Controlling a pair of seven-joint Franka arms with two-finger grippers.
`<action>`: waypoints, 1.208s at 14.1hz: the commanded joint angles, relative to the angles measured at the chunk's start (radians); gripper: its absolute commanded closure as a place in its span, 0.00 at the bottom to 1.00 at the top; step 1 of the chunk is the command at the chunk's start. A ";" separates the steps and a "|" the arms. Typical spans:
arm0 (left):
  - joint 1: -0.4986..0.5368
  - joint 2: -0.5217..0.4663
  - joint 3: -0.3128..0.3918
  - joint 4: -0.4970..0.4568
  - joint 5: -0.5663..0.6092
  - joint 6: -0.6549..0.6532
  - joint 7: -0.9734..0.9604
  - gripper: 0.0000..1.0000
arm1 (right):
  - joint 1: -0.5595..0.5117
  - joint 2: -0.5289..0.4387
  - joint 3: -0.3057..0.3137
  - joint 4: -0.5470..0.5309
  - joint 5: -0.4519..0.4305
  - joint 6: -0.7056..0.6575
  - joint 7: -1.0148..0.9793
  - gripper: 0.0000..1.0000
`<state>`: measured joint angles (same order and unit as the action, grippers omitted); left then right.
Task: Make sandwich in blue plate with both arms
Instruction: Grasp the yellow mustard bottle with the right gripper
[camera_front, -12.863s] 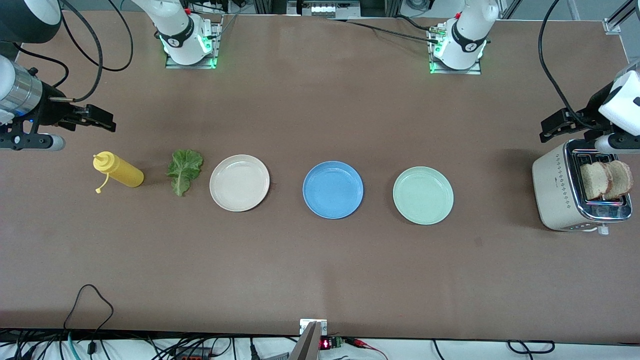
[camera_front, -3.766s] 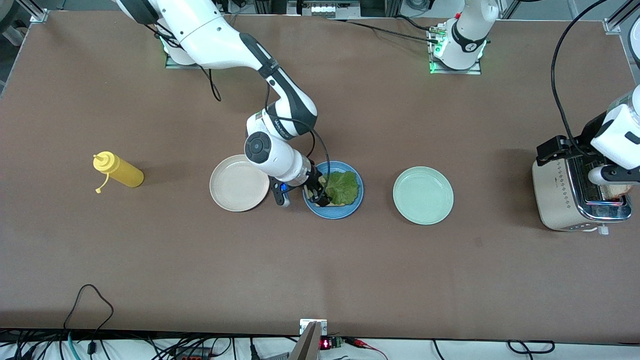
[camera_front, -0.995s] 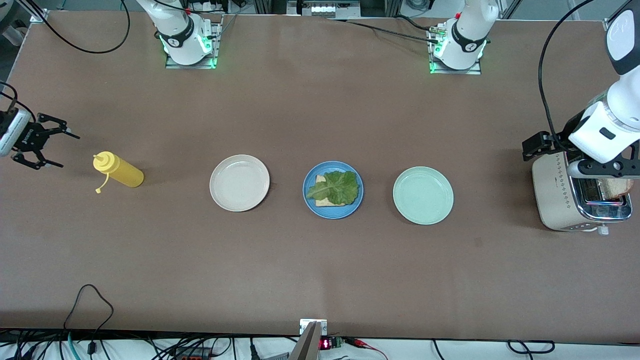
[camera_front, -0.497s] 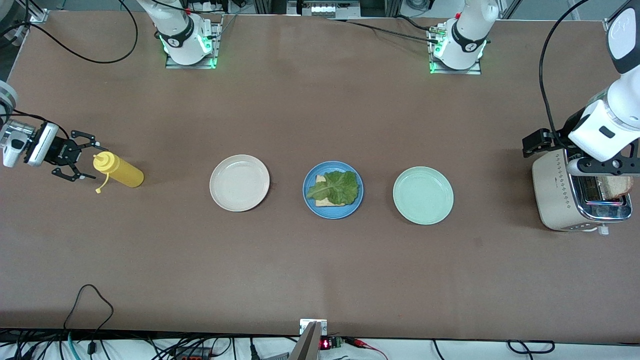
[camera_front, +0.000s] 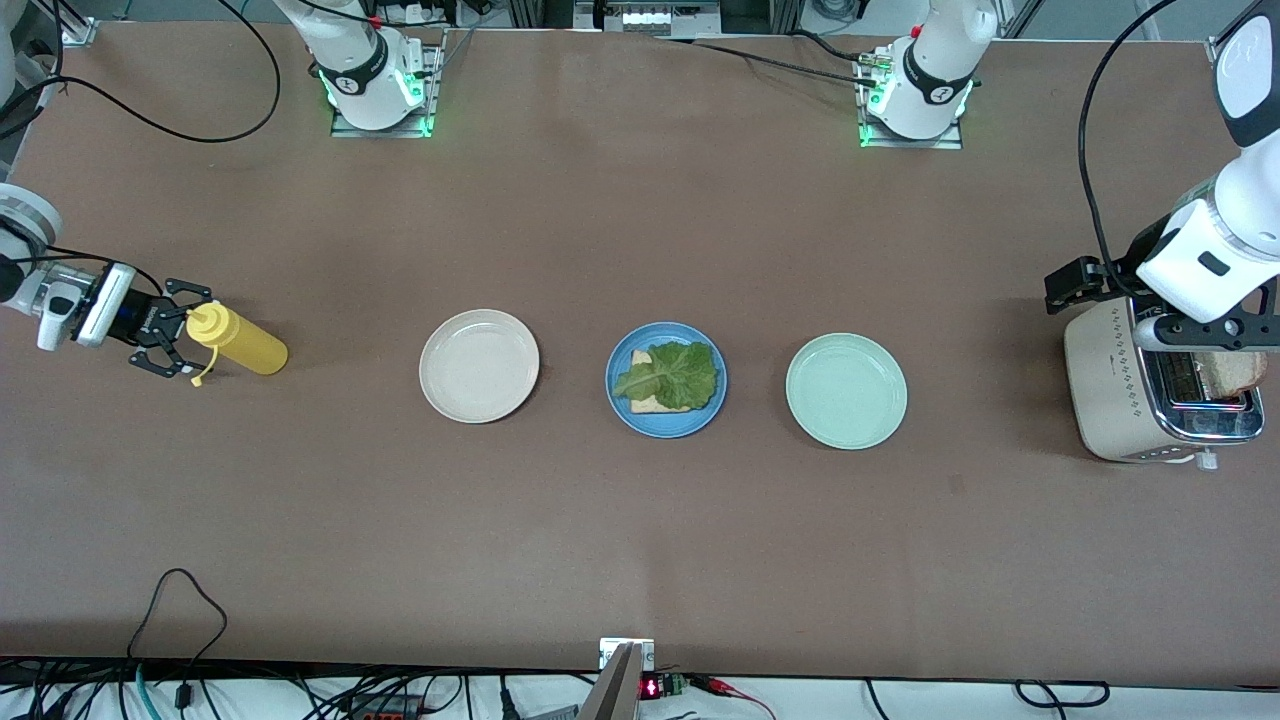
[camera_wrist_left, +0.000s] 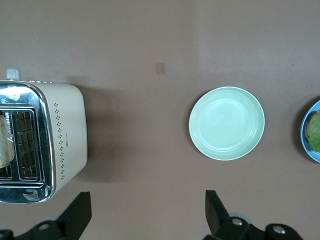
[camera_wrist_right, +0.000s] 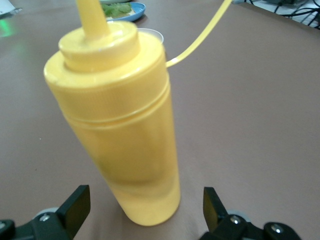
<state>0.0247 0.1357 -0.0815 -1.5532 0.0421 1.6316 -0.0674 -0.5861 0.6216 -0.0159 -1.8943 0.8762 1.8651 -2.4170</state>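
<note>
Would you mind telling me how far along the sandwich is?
Done: one bread slice and the lettuce leaf lie on the blue plate. In hand: the right gripper, jaws open, is at the yellow squeeze bottle. Left: the second slice sits in the toaster, under the open left gripper.

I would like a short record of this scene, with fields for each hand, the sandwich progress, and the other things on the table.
right hand: open, fingers on either side of the yellow squeeze bottle, at the right arm's end of the table
left hand: open, over the toaster
blue plate: holds one bread slice with a lettuce leaf on top
second bread slice: in the toaster slot
cream-white plate: bare
mint-green plate: bare
</note>
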 joint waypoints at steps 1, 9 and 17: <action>0.004 -0.028 -0.004 -0.028 -0.010 0.014 0.011 0.00 | -0.020 0.027 0.023 0.017 0.021 -0.037 -0.048 0.00; -0.002 -0.030 -0.004 -0.027 -0.010 0.017 0.012 0.00 | -0.009 0.036 0.083 0.012 0.021 -0.027 -0.047 0.00; -0.005 -0.021 -0.004 -0.027 -0.013 0.069 0.006 0.00 | 0.083 0.024 0.099 0.014 0.004 0.009 -0.027 0.89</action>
<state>0.0217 0.1349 -0.0838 -1.5533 0.0421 1.6700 -0.0673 -0.5346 0.6482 0.0810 -1.8901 0.8814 1.8582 -2.4481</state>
